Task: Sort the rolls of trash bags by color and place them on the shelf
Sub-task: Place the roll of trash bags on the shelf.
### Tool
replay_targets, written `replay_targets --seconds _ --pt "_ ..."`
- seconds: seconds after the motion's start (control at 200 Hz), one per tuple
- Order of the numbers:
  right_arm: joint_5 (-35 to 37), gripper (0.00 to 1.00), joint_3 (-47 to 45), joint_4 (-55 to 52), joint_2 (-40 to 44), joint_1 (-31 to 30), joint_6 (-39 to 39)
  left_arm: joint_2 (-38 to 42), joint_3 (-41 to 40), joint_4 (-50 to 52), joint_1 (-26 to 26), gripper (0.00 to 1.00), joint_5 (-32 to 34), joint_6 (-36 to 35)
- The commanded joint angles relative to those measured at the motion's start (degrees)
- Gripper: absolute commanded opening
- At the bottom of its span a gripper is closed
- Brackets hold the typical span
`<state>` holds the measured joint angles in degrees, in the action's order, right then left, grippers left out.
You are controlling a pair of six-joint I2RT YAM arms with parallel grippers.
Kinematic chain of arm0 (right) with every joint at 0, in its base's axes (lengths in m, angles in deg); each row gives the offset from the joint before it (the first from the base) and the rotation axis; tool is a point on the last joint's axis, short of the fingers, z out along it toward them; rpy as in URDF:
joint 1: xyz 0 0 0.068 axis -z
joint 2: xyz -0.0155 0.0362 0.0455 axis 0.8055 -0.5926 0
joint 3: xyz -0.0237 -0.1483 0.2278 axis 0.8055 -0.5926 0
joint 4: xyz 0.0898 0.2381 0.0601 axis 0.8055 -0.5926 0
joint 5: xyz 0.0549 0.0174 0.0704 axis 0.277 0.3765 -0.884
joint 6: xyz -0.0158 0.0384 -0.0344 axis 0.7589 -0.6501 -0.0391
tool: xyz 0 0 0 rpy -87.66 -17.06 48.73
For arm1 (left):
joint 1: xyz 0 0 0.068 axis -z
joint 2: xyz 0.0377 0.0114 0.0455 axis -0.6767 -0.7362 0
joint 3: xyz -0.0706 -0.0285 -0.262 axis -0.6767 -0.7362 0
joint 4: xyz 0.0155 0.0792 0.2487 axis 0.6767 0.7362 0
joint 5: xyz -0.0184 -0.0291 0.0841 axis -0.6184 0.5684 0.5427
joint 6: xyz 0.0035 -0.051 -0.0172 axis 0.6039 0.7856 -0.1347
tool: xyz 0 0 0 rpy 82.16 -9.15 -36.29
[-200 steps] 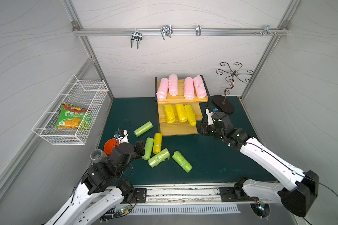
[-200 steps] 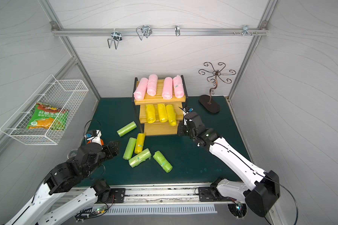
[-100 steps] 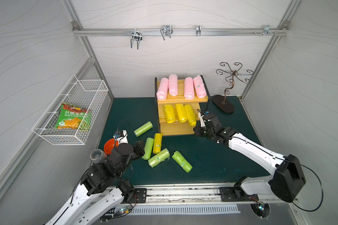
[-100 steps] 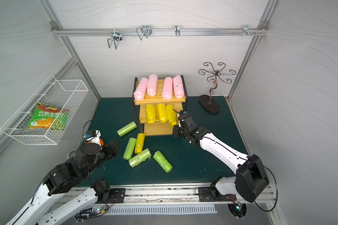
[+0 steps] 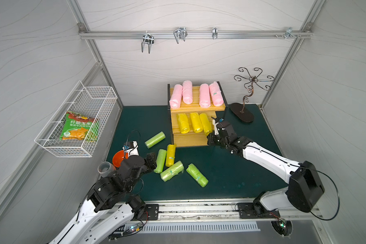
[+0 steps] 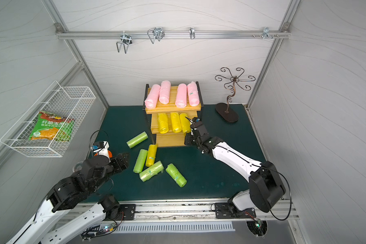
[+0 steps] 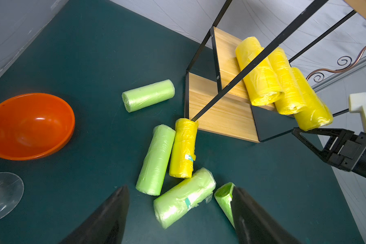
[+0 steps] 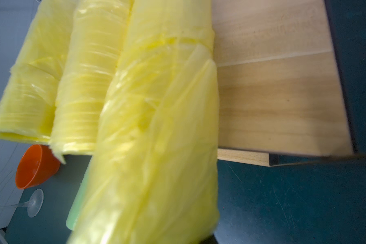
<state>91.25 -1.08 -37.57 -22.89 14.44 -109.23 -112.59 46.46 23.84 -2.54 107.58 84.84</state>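
My right gripper (image 7: 296, 132), fingers pressed together, has swung in from beside the shelf (image 5: 188, 141) to the overhanging end of the third yellow roll (image 5: 205, 124) on the middle step, probably to nudge it straight. My left gripper (image 7: 179, 189) hovers spread above the green rolls (image 7: 154, 160) on the mat (image 5: 230, 169).

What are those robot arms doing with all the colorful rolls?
They sort trash bag rolls by color onto the shelf. Four pink rolls lie on the top tier and three yellow rolls on the middle one. The right gripper, shut, is at the end of the outermost yellow roll. The left gripper is open near four green rolls and a loose yellow roll on the mat.
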Motion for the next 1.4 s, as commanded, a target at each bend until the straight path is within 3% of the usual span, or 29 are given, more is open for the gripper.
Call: replay_targets --seconds 0.0,0.33,0.54,0.62,0.69,0.795,0.88,1.075,1.396 --pt "0.88 0.00 2.49 2.32 -2.08 0.29 1.20 0.01 -0.02 -1.42 -0.25 0.81 0.70 -0.12" --pt "0.21 0.00 4.26 2.12 -2.48 0.20 1.10 0.10 -0.30 -1.24 -0.24 0.81 0.90 -0.03" --pt "-1.55 0.00 3.47 -2.49 1.59 -0.55 1.64 0.16 -0.66 -1.42 -0.24 0.81 0.70 0.23" --pt "-1.17 0.09 1.75 -4.36 4.73 -1.35 1.45 0.36 -0.83 -1.42 -0.29 0.81 0.87 0.19" --pt "-0.39 0.26 0.41 -6.51 7.38 -2.12 1.13 0.37 -1.11 -1.50 -0.24 0.81 0.79 0.28" --pt "0.84 0.42 -1.19 -9.69 11.87 -3.27 0.86 -0.15 -1.37 -1.91 -0.26 0.82 0.00 0.32" --pt "1.67 0.47 -2.28 -11.95 15.59 -4.13 0.97 -1.47 -1.45 -2.16 -0.24 0.83 -1.34 0.17" --pt "1.83 0.53 -3.71 -17.29 23.15 -4.83 1.52 -9.46 -0.61 -2.06 -0.26 0.87 -6.32 0.17" --pt "-0.46 0.58 -8.36 -22.44 33.50 -5.35 2.08 -32.27 3.65 -2.72 -3.37 0.91 -20.12 -3.03"
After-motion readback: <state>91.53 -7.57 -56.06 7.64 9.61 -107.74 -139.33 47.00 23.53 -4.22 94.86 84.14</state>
